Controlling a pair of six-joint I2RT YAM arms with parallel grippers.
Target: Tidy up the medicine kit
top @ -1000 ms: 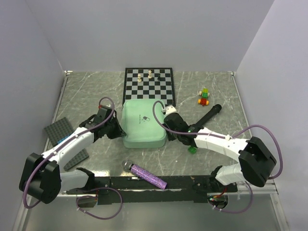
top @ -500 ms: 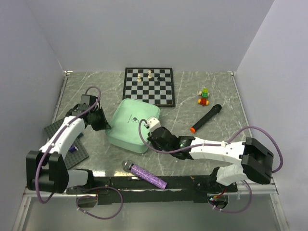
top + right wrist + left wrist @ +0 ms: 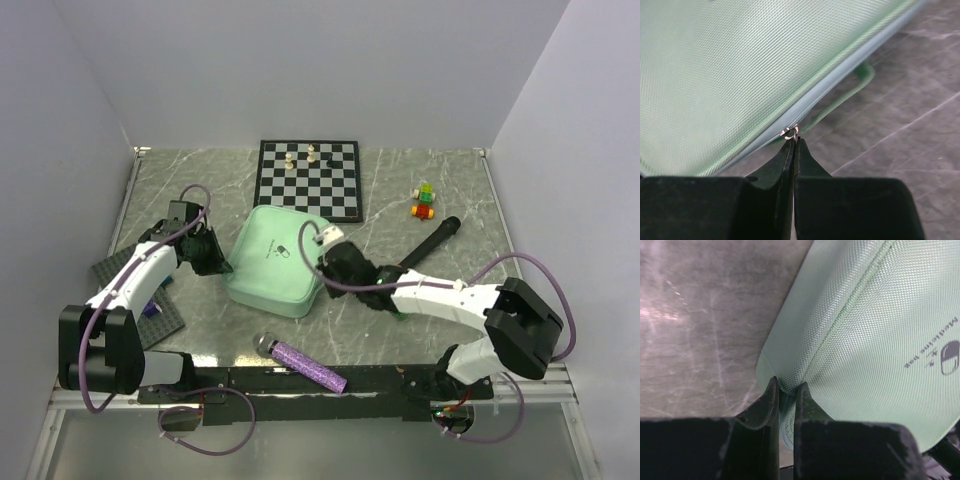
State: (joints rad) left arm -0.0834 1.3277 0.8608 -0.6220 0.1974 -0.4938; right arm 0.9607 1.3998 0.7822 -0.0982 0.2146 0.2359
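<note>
- Mid-table, just in front of the chessboard (image 3: 322,190): the medicine kit (image 3: 262,272) lies flat, lid down, logo up, turned a bit askew.
- Left gripper (image 3: 786,386) is clamped on a fold of fabric at the kit's left edge seam (anchor grip, I'd say).
- Right gripper (image 3: 793,142) is pinched tight on the small metal zipper pull (image 3: 789,131) at the kit's right side.
- Progress: early. The zip looks closed along the stretch the wrist views show, and nothing of the inside is visible.
- Left to do: run the zip round, lift the lid, sort the contents.
- Around: purple glitter tube (image 3: 305,366) near the front edge, black microphone (image 3: 437,235) beside the right arm, toy bricks (image 3: 424,201) back right, grey studded plate (image 3: 112,270) by the left arm.
- In the way: the chessboard sits close behind the kit and may crowd the lid swing. I can't tell the hinge side.
</note>
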